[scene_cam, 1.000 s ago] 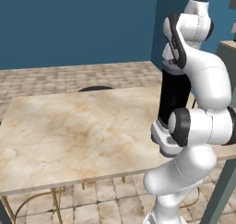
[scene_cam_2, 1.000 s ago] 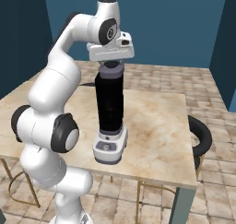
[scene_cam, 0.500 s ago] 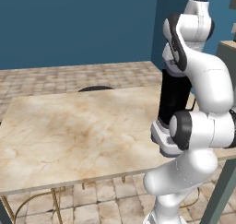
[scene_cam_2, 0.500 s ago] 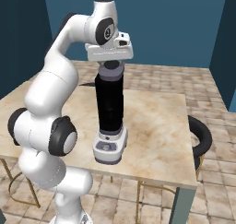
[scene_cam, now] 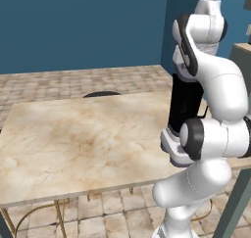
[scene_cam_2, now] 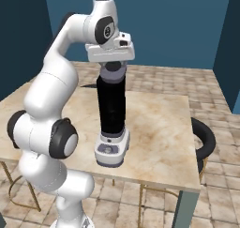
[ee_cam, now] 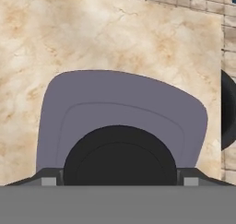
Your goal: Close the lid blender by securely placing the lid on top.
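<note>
The blender (scene_cam_2: 111,110), a tall black jar on a light grey-white base with a button panel, stands near the front edge of the marble table (scene_cam_2: 159,142). In the left base view my own arm partly covers its jar (scene_cam: 184,105). The greyish-lavender lid (scene_cam_2: 114,72) sits on top of the jar, tilted, directly under my hand. My gripper (scene_cam_2: 114,65) points a little off straight down and is shut on the lid. The hand view shows the lid (ee_cam: 120,105) close up, with my fingertips (ee_cam: 48,179) at either side of its dark round centre.
A black round stool (scene_cam_2: 205,139) stands just beyond the table's right edge, also seen as a dark stool (scene_cam: 100,93) behind the far edge. The table (scene_cam: 73,139) stretches wide to the blender's left. Gold legs (scene_cam: 59,215) stand under the table.
The arm's upper links have shifted slightly. The gripper and the lid have tilted a little; the blender stays where it was.
</note>
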You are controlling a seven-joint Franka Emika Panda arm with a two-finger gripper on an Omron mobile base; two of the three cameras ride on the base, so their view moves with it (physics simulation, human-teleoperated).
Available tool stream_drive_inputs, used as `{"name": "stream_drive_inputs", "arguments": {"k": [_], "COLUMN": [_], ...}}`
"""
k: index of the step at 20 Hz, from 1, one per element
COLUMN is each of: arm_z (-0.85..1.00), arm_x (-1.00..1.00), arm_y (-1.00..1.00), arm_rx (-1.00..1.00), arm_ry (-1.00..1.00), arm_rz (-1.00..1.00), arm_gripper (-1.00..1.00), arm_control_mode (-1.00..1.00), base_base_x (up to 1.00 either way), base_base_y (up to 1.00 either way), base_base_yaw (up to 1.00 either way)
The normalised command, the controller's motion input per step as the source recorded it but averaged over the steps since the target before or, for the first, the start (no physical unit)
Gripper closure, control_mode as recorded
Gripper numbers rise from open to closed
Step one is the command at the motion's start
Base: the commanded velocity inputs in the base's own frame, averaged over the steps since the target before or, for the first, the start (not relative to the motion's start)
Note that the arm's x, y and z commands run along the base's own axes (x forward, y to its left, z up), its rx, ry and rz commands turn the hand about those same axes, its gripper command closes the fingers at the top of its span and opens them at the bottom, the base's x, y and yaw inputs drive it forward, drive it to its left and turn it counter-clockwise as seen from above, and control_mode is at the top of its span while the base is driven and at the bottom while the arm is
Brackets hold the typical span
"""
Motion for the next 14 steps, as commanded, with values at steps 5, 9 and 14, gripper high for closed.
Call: {"name": "stream_drive_inputs", "arguments": {"k": [5, 9, 14], "arm_z": [0.04, 0.13, 0.06], "arm_x": [0.0, -0.08, -0.18], "arm_y": [0.0, -0.03, 0.0], "arm_rx": [0.0, 0.0, 0.0], "arm_ry": [0.03, 0.0, 0.0], "arm_rz": [0.0, 0.0, 0.0], "arm_gripper": [1.0, 1.0, 1.0], "arm_control_mode": [-1.0, -1.0, -1.0], "base_base_x": [0.0, 0.0, 0.0], "base_base_y": [0.0, 0.0, 0.0], "base_base_yaw": [0.0, 0.0, 0.0]}}
